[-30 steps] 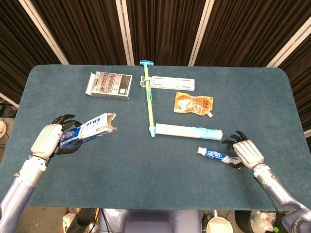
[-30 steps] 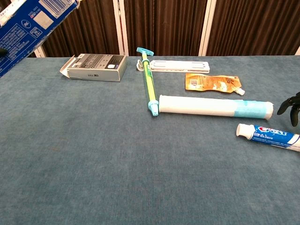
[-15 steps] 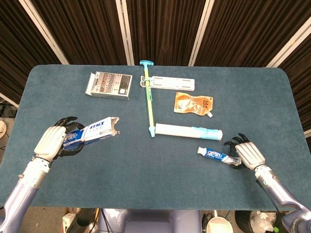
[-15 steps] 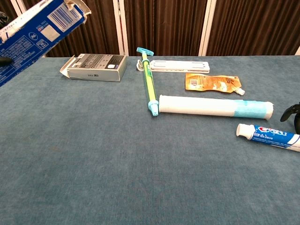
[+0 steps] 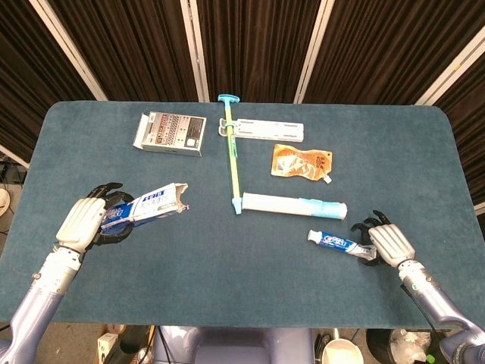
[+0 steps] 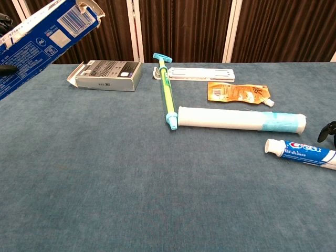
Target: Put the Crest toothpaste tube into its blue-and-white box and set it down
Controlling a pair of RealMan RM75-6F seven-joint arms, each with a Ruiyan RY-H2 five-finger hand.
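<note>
Left hand (image 5: 85,221): wrapped around the closed end of the box (image 5: 148,205), holding it off the table (image 5: 250,262) near the left edge, the open, ragged-flapped end aimed toward the table's middle and tilted a little up.
Right hand (image 5: 383,243): near the right front corner, at the tail end of the tube (image 5: 339,243). Its dark fingers curl over that end, but whether they pinch it or only touch it I cannot tell; the chest view shows just fingertips (image 6: 327,129) at the frame's edge.
Tube: lying flat on the table, white cap pointing left, just in front of a white-and-teal cylinder (image 5: 294,205) and apart from it.
Box: light card, stiff along its length but easily crushed; the grip near the closed end leaves the mouth free.
Tube handling: light, soft-bodied and smooth, likely to flex or slip if squeezed mid-body. The flat crimped tail is the firmest place to take it, leaving the cap end free to lead into the box.
Step in hand: securing the tube; insertion not yet begun, box and tube well apart.
Risk: the loose flaps may catch the cap.
Other things: a grey box (image 5: 170,133), a long teal-and-yellow tool (image 5: 233,160), a white strip (image 5: 269,130) and an orange pouch (image 5: 302,161), toward the far edge.
</note>
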